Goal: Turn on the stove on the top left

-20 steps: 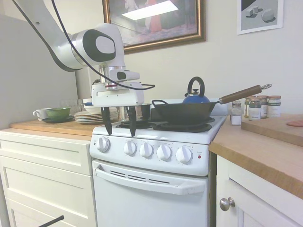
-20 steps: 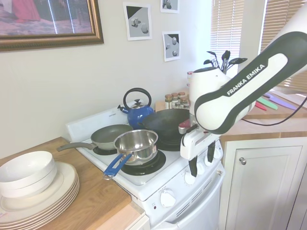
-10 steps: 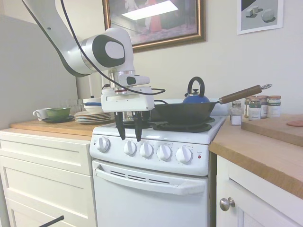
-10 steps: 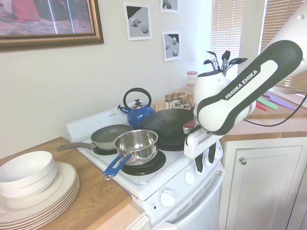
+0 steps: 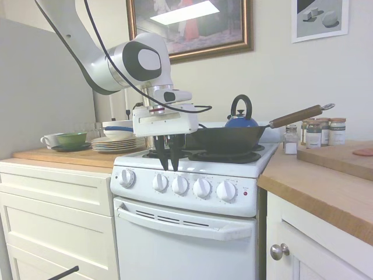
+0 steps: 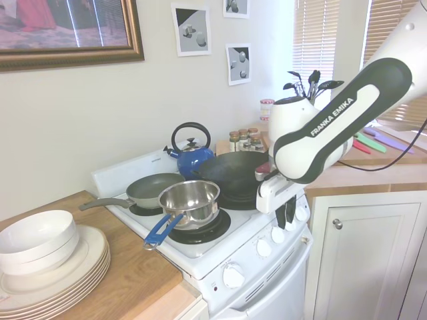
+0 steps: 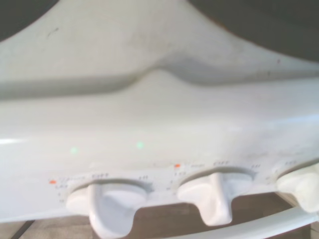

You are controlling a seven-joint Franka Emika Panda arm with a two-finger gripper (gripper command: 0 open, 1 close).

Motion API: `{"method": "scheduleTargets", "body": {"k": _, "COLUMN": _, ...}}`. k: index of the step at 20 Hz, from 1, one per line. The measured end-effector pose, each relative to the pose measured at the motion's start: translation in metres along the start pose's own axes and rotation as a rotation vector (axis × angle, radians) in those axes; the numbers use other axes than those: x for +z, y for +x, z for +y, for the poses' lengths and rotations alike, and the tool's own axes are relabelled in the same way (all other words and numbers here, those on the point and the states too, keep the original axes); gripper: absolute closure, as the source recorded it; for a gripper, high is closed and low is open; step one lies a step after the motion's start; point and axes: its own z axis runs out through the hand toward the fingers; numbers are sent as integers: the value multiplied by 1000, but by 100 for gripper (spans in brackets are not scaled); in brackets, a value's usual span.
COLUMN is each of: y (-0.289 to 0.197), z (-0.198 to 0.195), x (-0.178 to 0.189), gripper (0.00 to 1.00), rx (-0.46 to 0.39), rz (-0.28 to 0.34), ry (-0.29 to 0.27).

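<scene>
The white stove [image 5: 192,251] has a row of round white knobs [image 5: 180,185] on its front panel, a small red light [image 5: 245,193] and an oven handle [image 5: 186,222]. My gripper [image 5: 168,168] points down at the panel's top edge, its tips just above the second knob from the left [image 5: 159,182]. Its fingers are drawn almost together and hold nothing. From the other side the gripper [image 6: 285,219] hangs over the knobs [image 6: 278,234]. The wrist view shows the panel [image 7: 159,124] and three knobs [image 7: 214,199] close up and blurred.
On the burners stand a black wok [image 5: 224,139] with a wooden handle, a blue kettle [image 5: 241,116], a steel pot [image 6: 190,200] and a frying pan [image 6: 153,189]. Stacked plates [image 6: 47,263] lie on the left counter, spice jars [image 5: 320,132] on the right.
The gripper has moved rightward along the knob panel, from beside the leftmost knob to above the second one, and its fingers have closed from wide apart to nearly touching.
</scene>
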Motion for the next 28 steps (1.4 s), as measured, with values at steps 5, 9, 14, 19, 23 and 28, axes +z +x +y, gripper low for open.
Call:
{"method": "scheduleTargets", "body": {"k": 5, "y": 6, "z": -2, "x": 6, "gripper": 100, "rx": 4, "rz": 9, "ry": -18}}
{"method": "scheduleTargets", "body": {"k": 9, "y": 8, "z": -7, "x": 12, "gripper": 100, "rx": 15, "rz": 40, "ry": -36}}
{"method": "scheduleTargets", "body": {"k": 14, "y": 10, "z": -15, "x": 21, "gripper": 100, "rx": 25, "rz": 85, "ry": -59}}
{"method": "scheduleTargets", "body": {"k": 19, "y": 17, "z": -16, "x": 29, "gripper": 100, "rx": 34, "rz": 102, "ry": -75}}
{"method": "scheduleTargets", "body": {"k": 23, "y": 23, "z": -12, "x": 34, "gripper": 100, "rx": 42, "rz": 106, "ry": -79}}
{"method": "scheduleTargets", "body": {"k": 28, "y": 19, "z": -16, "x": 40, "gripper": 100, "rx": 31, "rz": 102, "ry": -81}}
